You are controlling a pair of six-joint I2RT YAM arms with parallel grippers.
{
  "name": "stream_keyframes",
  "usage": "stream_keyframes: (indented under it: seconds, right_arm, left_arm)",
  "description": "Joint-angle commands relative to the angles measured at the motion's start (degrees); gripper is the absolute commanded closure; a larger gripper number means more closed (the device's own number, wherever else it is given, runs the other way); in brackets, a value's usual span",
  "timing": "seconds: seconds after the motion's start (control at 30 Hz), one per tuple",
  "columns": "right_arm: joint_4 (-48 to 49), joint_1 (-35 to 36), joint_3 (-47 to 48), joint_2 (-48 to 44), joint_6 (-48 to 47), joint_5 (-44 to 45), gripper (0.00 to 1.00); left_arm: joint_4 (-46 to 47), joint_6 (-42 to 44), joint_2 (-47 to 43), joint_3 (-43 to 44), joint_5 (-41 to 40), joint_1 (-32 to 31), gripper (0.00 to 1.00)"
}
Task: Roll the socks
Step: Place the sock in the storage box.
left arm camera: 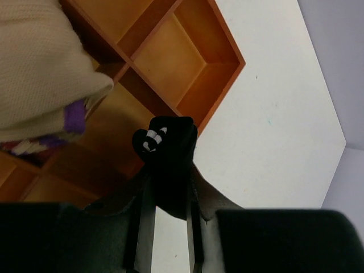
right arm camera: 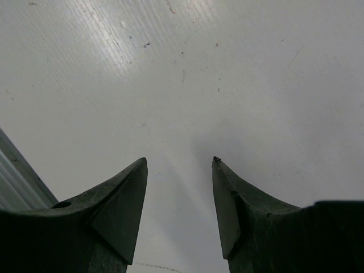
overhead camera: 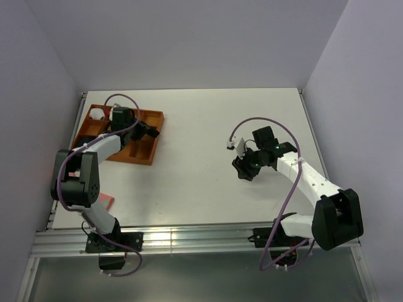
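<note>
The left jaws grip the black sock (left arm camera: 170, 153) above the orange tray (left arm camera: 170, 62); the right jaws stand apart

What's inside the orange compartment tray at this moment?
The tan sock lies in the tray, covering the cells beneath it. Two compartments beside it show bare wood. The left gripper holds the black sock above the tray's edge, hiding what lies under it.
</note>
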Motion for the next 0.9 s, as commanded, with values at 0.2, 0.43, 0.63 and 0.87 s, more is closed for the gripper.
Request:
stream_keyframes:
  seconds: [0.2,0.43,0.63,0.87]
  right_arm:
    - [2.02,-0.51,-0.2,0.56,-0.08,-1.47,0.44]
    - [2.03,-0.51,-0.29,0.92,-0.25,-1.56,0.44]
    - [1.76,-0.51,-0.11,1.27,0.01,-2.08,0.45]
    - [1.85,-0.51,-0.28,1.53,-0.08,-2.44,0.45]
  left_arm:
    - [-1.21,1.73,5.9,6.38,0.81,1.88,1.0]
    - [-7.44,3.4,10.9,10.15,0.81,3.2,1.0]
    - [-11.57,3.93,13.29,11.82,-0.59,3.12,1.0]
    - [-13.08,3.31,14.34,12.18,-7.0,2.06,1.0]
